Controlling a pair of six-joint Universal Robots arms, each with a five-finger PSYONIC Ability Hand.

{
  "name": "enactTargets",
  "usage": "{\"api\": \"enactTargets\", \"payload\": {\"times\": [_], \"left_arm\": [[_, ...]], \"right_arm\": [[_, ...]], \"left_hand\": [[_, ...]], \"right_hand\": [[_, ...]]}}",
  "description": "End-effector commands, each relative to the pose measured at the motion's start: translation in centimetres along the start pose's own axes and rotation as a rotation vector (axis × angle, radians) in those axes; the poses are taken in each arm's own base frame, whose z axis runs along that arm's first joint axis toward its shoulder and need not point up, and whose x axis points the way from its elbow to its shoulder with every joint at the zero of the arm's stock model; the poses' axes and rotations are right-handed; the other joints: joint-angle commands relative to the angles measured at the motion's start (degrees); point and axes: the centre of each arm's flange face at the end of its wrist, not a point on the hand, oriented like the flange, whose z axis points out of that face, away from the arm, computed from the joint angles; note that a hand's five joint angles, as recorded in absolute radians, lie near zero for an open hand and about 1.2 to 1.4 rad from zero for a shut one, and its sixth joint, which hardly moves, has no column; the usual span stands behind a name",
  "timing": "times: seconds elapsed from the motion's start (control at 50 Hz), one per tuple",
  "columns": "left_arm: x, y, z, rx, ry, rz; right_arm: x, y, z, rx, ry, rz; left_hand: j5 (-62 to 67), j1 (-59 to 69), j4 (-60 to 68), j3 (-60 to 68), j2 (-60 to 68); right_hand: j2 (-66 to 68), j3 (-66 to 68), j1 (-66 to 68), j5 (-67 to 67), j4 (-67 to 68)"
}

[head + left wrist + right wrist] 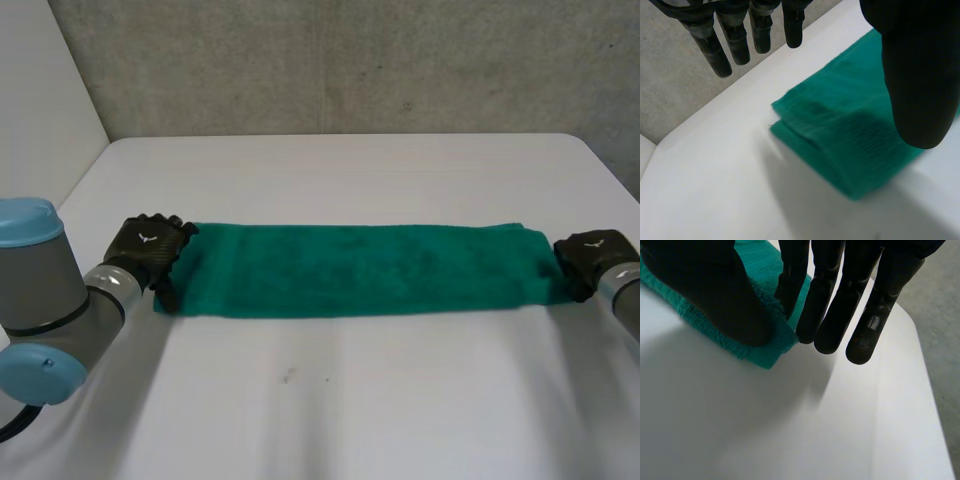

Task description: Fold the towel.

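green towel [355,270] – folded into a long flat strip, lying crosswise mid-table, layered end edges

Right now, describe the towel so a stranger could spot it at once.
On the white table, look between the black left hand and the black right hand. The towel lies there as a long folded strip. It is the one green thing on the white surface.

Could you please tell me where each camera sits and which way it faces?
Head view: between and behind the arms, looking down at table and towel; left arm, left hand, right hand show.
Left wrist view: looks along the left hand at one towel end.
Right wrist view: looks along the right hand at the other end.
All share the towel.
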Motion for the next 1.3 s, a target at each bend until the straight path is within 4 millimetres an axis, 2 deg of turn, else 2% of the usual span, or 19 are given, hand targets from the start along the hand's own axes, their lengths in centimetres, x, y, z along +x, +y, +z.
{"api": "enactTargets", "payload": {"times": [0.02, 0.16, 0.24, 0.36, 0.38, 0.44, 0.46, 0.5, 0.56, 0.58, 0.64, 0.76, 0.9, 0.96, 1.06, 1.12, 1.18, 1.26, 1.3], "left_arm": [[-0.5, -0.4, -0.4, 0.009, -0.015, -0.003], [-0.2, -0.2, -0.8, 0.001, -0.009, -0.003], [-0.4, -0.5, -1.3, 0.007, -0.014, -0.003], [-0.6, -0.5, -1.8, 0.007, -0.019, -0.005], [-0.6, -0.6, -1.8, 0.008, -0.021, -0.004], [-0.6, -0.8, -2.1, 0.014, -0.022, -0.004], [-0.7, -0.8, -2.2, 0.015, -0.023, -0.004], [-0.7, -1.1, -2.5, 0.022, -0.027, -0.003], [-0.9, -1.5, -2.8, 0.036, -0.033, -0.001], [-0.9, -1.5, -2.9, 0.037, -0.034, -0.001], [-0.9, -1.7, -3.2, 0.043, -0.035, -0.001], [-0.7, -1.7, -3.6, 0.044, -0.030, -0.001], [-0.1, -1.9, -3.8, 0.050, -0.014, 0.005], [0.3, -2.4, -3.8, 0.074, -0.005, 0.012], [0.8, -3.4, -3.5, 0.126, -0.001, 0.023], [1.6, -4.5, -3.3, 0.177, 0.015, 0.016], [2.8, -5.8, -3.3, 0.226, 0.048, -0.024], [4.2, -7.1, -3.0, 0.265, 0.092, -0.103], [5.4, -7.5, -2.8, 0.270, 0.128, -0.145]], "right_arm": [[2.7, 1.5, 0.3, -0.043, 0.047, 0.027], [4.0, 1.3, 0.4, -0.046, 0.096, -0.013], [9.2, -0.6, 0.2, -0.012, 0.246, -0.090], [9.2, -3.0, 0.1, 0.050, 0.251, -0.148], [6.5, -5.9, -0.3, 0.137, 0.202, -0.172], [3.6, -8.8, -0.9, 0.230, 0.145, -0.185], [1.5, -10.6, -1.6, 0.295, 0.099, -0.194], [0.2, -11.6, -2.1, 0.330, 0.068, -0.203], [-5.4, -14.8, -4.5, 0.479, -0.072, -0.251], [-5.4, -14.9, -4.5, 0.480, -0.072, -0.251], [-13.2, -17.7, -8.9, 0.672, -0.307, -0.314], [-23.1, -16.0, -12.2, 0.785, -0.628, -0.392], [-28.9, -13.0, -13.0, 0.785, -0.773, -0.454], [-29.6, -12.4, -12.7, 0.786, -0.770, -0.480], [-28.8, -13.2, -11.8, 0.777, -0.707, -0.473], [-27.9, -13.7, -11.4, 0.732, -0.637, -0.435], [-24.8, -15.8, -12.1, 0.659, -0.506, -0.307], [-23.0, -15.6, -12.3, 0.582, -0.472, -0.218], [-20.4, -14.1, -11.2, 0.466, -0.453, -0.109]], "left_hand": [[-2.1, -0.4, -1.0, -1.6, -1.1], [-2.1, -0.4, -1.0, -1.6, -1.1], [-2.1, -0.4, -1.0, -1.6, -1.1], [-2.1, -0.4, -1.0, -1.6, -1.1], [-2.3, -0.6, -1.2, -1.8, -1.3], [-2.3, -0.6, -1.2, -1.8, -1.3], [-2.3, -0.6, -1.2, -1.8, -1.3], [-2.3, -0.6, -1.2, -1.8, -1.3], [-2.1, -0.4, -1.0, -1.6, -1.1], [-2.1, -0.4, -1.0, -1.6, -1.1], [-2.1, -0.4, -1.0, -1.6, -1.1], [-2.1, -0.4, -1.0, -1.6, -1.1], [-2.1, -0.4, -1.0, -1.6, -1.1], [-2.1, -0.4, -1.0, -1.6, -1.1], [-1.8, 0.0, -0.7, -1.3, -0.8], [-1.8, 0.0, -0.7, -1.3, -0.8], [-1.8, 0.0, -0.7, -1.3, -0.8], [-1.6, 0.1, -0.5, -1.1, -0.6], [-1.1, 0.6, 0.0, -0.6, -0.1]], "right_hand": [[12.5, 12.4, 25.4, 14.5, 11.8], [12.5, 12.4, 25.4, 14.5, 11.8], [12.5, 12.4, 25.4, 14.5, 11.8], [12.5, 12.4, 25.4, 14.5, 11.8], [12.5, 12.4, 25.4, 14.5, 11.8], [12.5, 12.4, 25.4, 14.5, 11.8], [12.5, 12.4, 25.4, 14.5, 11.8], [12.5, 12.4, 25.4, 14.5, 11.8], [12.5, 12.4, 25.4, 14.5, 11.8], [12.5, 12.4, 25.4, 14.5, 11.8], [12.5, 12.4, 25.4, 14.5, 11.8], [12.5, 12.4, 25.4, 14.5, 11.8], [12.5, 12.4, 25.4, 14.5, 11.8], [12.5, 12.4, 25.4, 14.5, 11.8], [-55.1, -55.2, -42.2, -53.1, -55.7], [-57.5, -57.6, -44.6, -55.5, -58.2], [-57.5, -57.6, -44.6, -55.5, -58.2], [-57.5, -57.6, -44.6, -55.5, -58.2], [-57.5, -57.6, -44.6, -55.5, -58.2]]}}
